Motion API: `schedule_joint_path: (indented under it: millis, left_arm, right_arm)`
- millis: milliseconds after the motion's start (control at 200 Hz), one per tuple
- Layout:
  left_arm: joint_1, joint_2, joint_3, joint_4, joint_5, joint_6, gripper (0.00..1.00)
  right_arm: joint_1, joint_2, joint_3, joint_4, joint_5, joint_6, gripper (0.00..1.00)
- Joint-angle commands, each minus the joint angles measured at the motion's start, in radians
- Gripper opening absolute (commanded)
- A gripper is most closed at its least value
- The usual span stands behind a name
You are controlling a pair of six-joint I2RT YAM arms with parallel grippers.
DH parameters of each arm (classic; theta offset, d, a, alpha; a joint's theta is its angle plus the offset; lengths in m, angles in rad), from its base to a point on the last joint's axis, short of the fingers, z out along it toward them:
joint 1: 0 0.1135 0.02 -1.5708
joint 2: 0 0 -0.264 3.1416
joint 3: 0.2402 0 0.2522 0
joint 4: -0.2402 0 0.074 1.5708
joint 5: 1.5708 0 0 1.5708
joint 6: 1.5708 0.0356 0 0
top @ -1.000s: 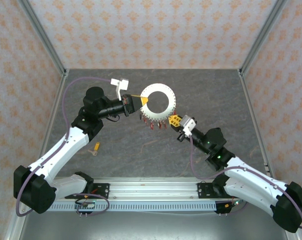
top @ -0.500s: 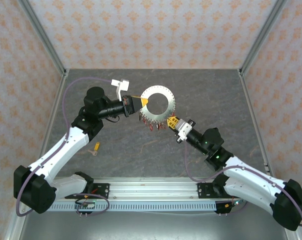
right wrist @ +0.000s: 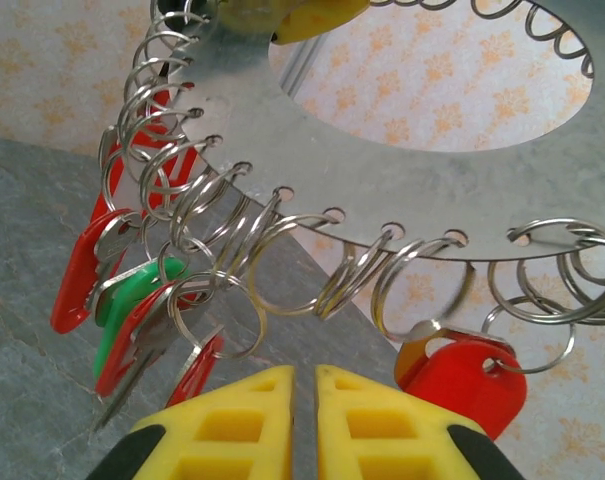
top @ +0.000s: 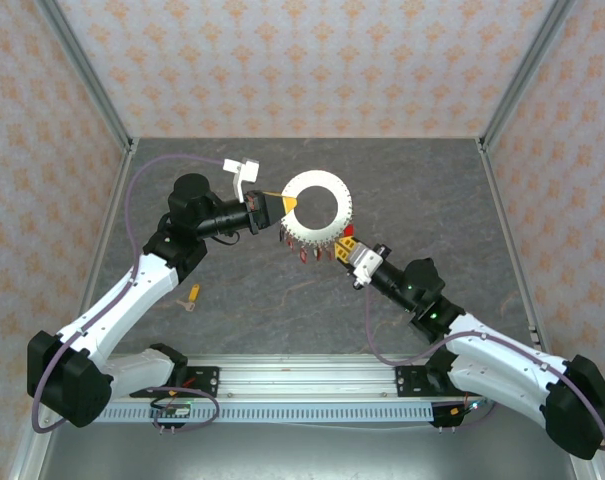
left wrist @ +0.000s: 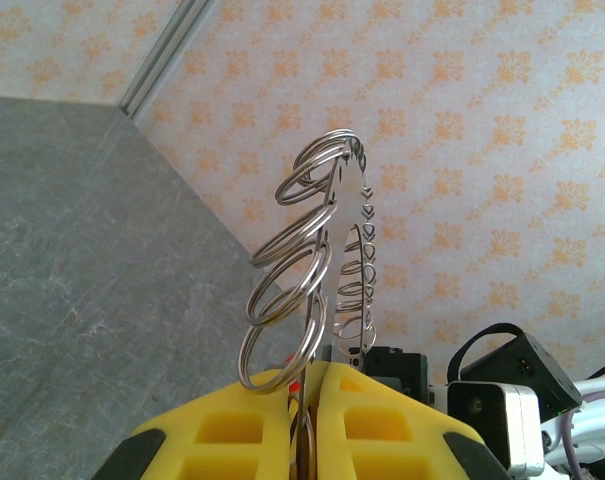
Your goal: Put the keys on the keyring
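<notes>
so here's the count: one big keyring (top: pixel 317 205) held up over the table, with a bunch of small split rings (right wrist: pixel 222 215) around its rim, too many and too overlapped to count. Keys (right wrist: pixel 132 290) hanging on it: I can make out about four red heads and one green in the right wrist view. Plus one loose small item (top: pixel 192 296) lying near the left arm. Two arms, two grippers.

Keyring (right wrist: pixel 402 200) top cut by frame edge (keys (top: pixel 312 247) too small overhead).
</notes>
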Motion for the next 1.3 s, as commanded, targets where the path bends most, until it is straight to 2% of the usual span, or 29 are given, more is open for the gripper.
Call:
schedule_joint_path:
  millis: [0, 480, 841, 1296]
  left_arm:
    - [0.003, -0.030, 0.031, 0.079, 0.026, -0.002, 0.00]
    - [0.002, -0.031, 0.035, 0.068, 0.019, 0.004, 0.00]
    - [0.001, -0.017, 0.044, 0.055, 0.005, 0.008, 0.00]
    - [0.002, -0.010, 0.045, 0.053, -0.003, 0.003, 0.00]
  right_arm:
    - [0.008, -0.014, -0.004, 0.083, -0.003, 0.054, 0.12]
    - [0.008, -0.055, -0.028, 0.022, -0.039, 0.122, 0.14]
    - [0.008, -0.072, 0.016, -0.007, -0.108, 0.142, 0.14]
    - [0.008, -0.062, 0.042, 0.030, -0.089, 0.122, 0.14]
